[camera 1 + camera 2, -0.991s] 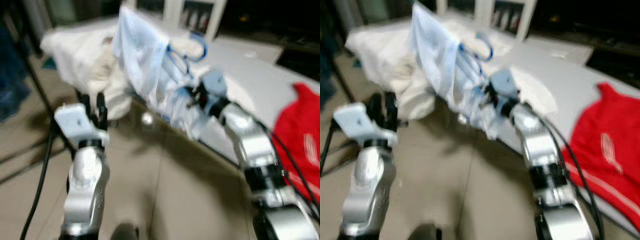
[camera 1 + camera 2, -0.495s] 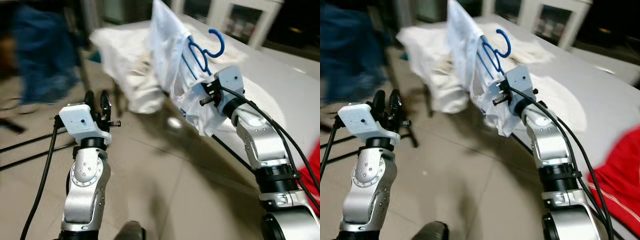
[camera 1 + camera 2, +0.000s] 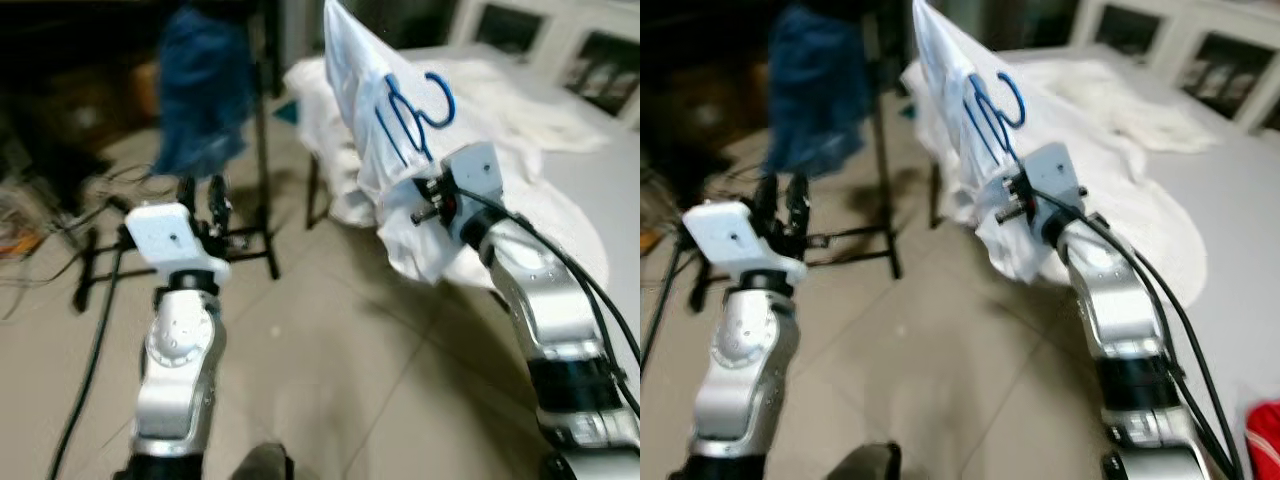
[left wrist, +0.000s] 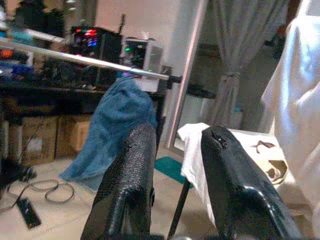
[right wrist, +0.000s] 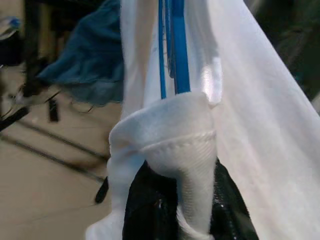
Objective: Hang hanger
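Your right gripper (image 3: 1012, 200) is clenched on the white cloth garment (image 3: 372, 130) with its blue wire hanger (image 3: 412, 108). The left gripper (image 4: 172, 165) is released, its fingers parted, and seems to face a blurred blue cloth (image 3: 205, 85) on the dark metal rack (image 3: 262, 150).

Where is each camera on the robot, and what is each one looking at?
Left eye view: on the head, looking forward and down; both silver arms show, the right hand holding a white shirt on a blue hanger.
Right eye view: beside it on the head, the same scene, with the left hand raised toward a rack.
Left wrist view: on the left wrist, along its two black fingers, at a blue cloth on a rail.
Right wrist view: on the right wrist, at the hanger and shirt up close.
Eye views and left wrist view share the blue cloth.
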`<state>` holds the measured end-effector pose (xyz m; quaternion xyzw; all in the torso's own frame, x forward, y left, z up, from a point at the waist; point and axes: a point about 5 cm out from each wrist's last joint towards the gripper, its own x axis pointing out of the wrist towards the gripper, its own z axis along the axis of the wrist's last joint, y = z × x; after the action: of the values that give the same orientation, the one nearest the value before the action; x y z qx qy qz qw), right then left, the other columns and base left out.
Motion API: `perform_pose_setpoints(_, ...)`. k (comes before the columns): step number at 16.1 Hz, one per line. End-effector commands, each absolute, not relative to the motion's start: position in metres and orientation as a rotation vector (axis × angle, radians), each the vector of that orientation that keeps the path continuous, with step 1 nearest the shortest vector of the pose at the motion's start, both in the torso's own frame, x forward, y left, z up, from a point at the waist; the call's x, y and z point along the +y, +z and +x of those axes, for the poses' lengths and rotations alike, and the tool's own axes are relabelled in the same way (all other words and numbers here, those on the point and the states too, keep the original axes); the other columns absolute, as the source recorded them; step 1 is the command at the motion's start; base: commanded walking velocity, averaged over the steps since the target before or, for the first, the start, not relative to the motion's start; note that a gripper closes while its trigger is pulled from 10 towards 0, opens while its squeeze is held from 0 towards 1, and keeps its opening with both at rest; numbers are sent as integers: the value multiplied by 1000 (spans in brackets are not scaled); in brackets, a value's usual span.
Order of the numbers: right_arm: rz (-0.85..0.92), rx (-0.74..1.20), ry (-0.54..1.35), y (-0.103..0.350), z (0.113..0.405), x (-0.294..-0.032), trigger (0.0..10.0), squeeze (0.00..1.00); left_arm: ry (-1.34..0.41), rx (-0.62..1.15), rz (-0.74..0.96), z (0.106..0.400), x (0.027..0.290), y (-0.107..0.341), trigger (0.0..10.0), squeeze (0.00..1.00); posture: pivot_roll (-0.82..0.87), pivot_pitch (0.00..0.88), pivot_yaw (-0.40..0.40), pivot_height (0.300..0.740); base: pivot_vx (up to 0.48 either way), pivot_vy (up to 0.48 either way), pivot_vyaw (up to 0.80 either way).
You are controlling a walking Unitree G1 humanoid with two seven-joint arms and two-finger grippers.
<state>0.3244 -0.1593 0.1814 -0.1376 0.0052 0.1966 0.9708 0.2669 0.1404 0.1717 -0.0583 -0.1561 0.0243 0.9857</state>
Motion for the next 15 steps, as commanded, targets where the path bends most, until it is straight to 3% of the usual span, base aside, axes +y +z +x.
perform_pose_setpoints(1, -269, -42, 436, 194, 322, -151, 10000, 0, 45, -319, -97, 267, 142, 173, 10000, 0, 154, 25, -59, 740, 0, 0, 794)
perform_pose_setpoints(13, -278, -19, 529, 185, 305, -138, 10000, 0, 38, -313, -83, 267, 142, 170, 10000, 0, 160, 26, -57, 740, 0, 0, 796)
perform_pose_setpoints(15, -272, 21, 528, 175, 305, -137, 10000, 0, 40, -304, -88, 267, 142, 167, 10000, 0, 163, 26, -59, 740, 0, 0, 0)
